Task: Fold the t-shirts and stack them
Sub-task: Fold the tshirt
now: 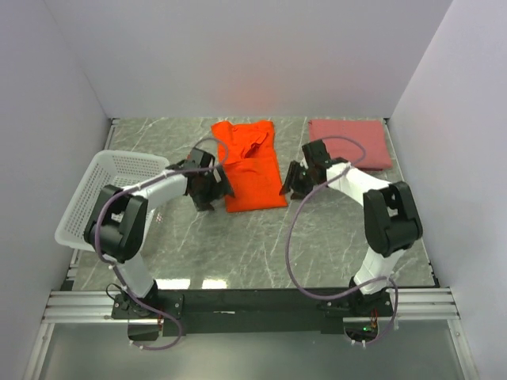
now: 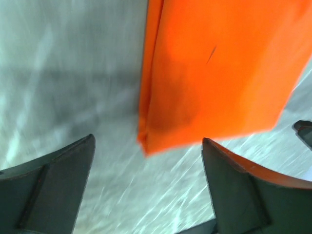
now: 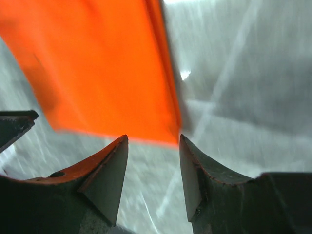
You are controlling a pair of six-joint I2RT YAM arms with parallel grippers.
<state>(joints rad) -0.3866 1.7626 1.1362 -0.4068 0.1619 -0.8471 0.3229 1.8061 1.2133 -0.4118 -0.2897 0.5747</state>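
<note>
T-shirt (image 1: 252,170), orange, folded oblong; left end effector (image 2: 147,140) and right end effector (image 3: 153,138) apart.

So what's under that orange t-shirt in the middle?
The orange t-shirt lies folded on the grey marbled table, which shows along its edges. Its own layers cover whatever is directly beneath, so that cannot be seen.

Bare marble table (image 1: 261,245) runs wide on the near side between the arms, an easy lane up to the orange t-shirt (image 1: 249,170). Its near corners are flanked by the left gripper (image 1: 208,193) and right gripper (image 1: 294,183), jaws parted on nothing. The white basket (image 1: 103,190) blocks the left edge, the pink t-shirt (image 1: 351,142) fills the far right corner, and walls (image 1: 238,55) close three sides.
</note>
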